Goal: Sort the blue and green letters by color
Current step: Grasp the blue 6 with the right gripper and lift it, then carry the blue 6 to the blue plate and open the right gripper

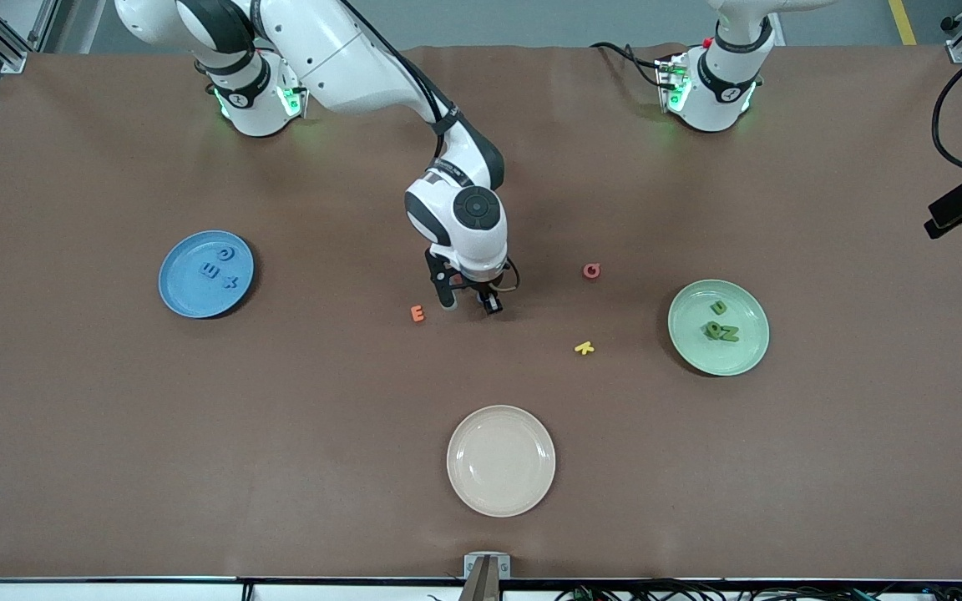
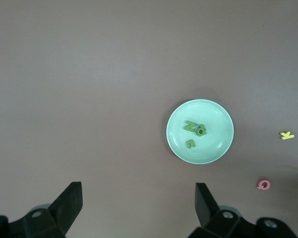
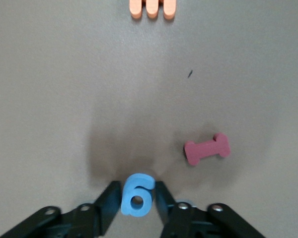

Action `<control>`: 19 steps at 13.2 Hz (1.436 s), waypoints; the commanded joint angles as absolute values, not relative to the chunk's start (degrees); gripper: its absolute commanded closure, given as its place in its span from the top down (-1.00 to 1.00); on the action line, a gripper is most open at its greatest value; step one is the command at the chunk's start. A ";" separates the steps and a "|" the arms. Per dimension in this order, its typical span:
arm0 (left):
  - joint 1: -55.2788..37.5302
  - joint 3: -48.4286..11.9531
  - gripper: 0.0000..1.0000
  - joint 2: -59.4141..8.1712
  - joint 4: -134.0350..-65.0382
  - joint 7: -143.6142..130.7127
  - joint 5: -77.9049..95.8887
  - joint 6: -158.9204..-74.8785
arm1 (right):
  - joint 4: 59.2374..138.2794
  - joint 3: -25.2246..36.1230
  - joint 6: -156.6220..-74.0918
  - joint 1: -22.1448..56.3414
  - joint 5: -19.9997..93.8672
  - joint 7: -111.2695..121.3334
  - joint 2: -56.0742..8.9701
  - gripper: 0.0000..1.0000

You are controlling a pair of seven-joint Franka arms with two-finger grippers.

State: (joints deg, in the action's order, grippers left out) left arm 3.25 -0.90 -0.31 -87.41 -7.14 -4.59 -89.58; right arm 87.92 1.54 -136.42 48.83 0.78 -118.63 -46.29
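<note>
right gripper (image 3: 137, 198): jaws clamped on blue 6 (image 3: 137, 194), low over mid-desk (image 1: 72, 417), beside orange e (image 1: 417, 313) and red i (image 3: 206, 149). left gripper (image 2: 139, 203): jaws wide apart, waiting high up, clear of green plate (image 2: 223, 144).

brown table (image 1: 113, 434): blue plate (image 1: 184, 296), green plate (image 1: 752, 355), beige plate (image 1: 501, 461); loose orange e (image 1: 417, 313), yellow k (image 1: 584, 347), red q (image 1: 591, 270).

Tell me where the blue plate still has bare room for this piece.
Blue plate: its three blue letters cluster on the side toward the table's middle; the rest is bare. Right tool grips the blue 6; a red piece lies close beside it.
</note>
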 commanded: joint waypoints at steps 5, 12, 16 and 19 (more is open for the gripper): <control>3.78 -0.88 1.00 -1.23 -85.08 -5.98 -3.52 -88.77 | 87.10 1.14 -132.22 46.06 0.17 -116.48 -45.36 -1.00; 3.43 -1.14 1.00 -0.79 -84.90 -6.94 -3.69 -88.42 | 92.07 1.05 -106.71 36.32 3.08 -88.46 -28.70 -1.00; 3.51 -1.06 1.00 -0.97 -84.11 -7.03 -3.87 -88.33 | 111.05 1.32 -106.52 27.62 2.38 -66.67 -9.01 -1.00; 3.34 -1.14 1.00 -1.23 -84.46 -6.24 -3.78 -88.33 | 118.89 1.49 -106.52 19.18 2.20 -52.25 -0.63 -1.00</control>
State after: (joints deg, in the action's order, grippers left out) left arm 3.32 -1.11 -0.95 -85.30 -7.05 -4.56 -89.43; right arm 111.21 2.41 -104.87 23.55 2.13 -59.20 -7.22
